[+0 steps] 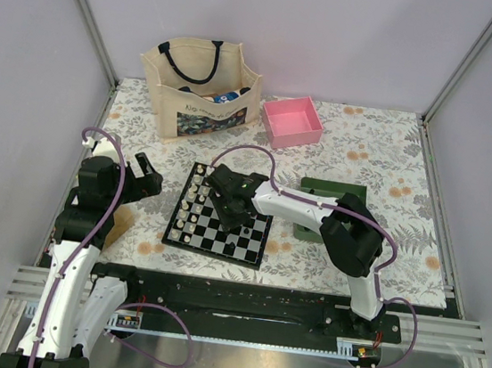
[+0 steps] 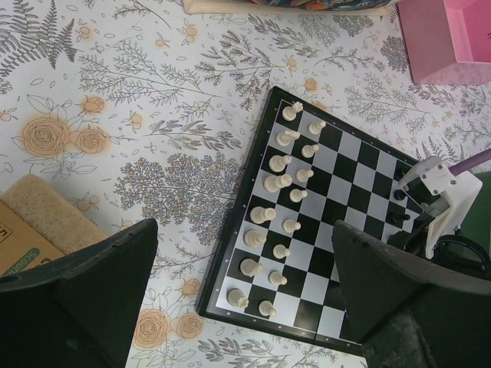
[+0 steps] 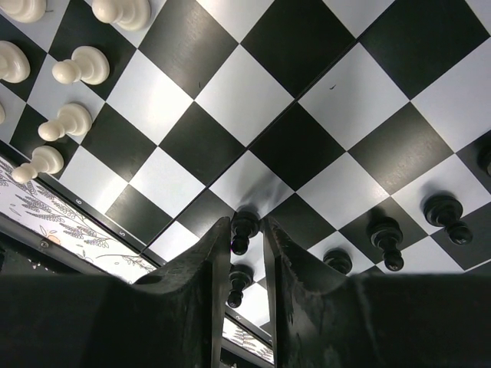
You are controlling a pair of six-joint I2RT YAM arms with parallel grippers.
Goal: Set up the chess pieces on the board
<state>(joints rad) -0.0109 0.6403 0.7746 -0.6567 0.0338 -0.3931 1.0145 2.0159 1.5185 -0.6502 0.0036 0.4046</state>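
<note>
The board [image 1: 221, 237] [image 2: 347, 178] [image 3: 253, 100] lies at the table's middle. Cream-white chessmen [image 1: 192, 201] [image 2: 278, 162] [image 3: 83, 67] fill its two left columns. My right gripper [image 1: 235, 215] [image 3: 245, 224] is down on the board's right side, closing on a black pawn [image 3: 245, 227] that stands upright on a square. A second black pawn [image 3: 239, 280] stands just behind it between the fingers. More black chess pieces [image 3: 387, 234] [image 2: 397, 218] stand along the same side. My left gripper [image 1: 144, 177] [image 2: 244, 230] hangs open and empty just left of the board.
A green tray [image 1: 338, 194] lies right of the board, mostly under the right arm. A pink box [image 1: 292, 121] [image 2: 453, 38] and a canvas bag [image 1: 202, 89] stand at the back. A sponge on a cardboard box [image 2: 46, 224] sits left of the left gripper.
</note>
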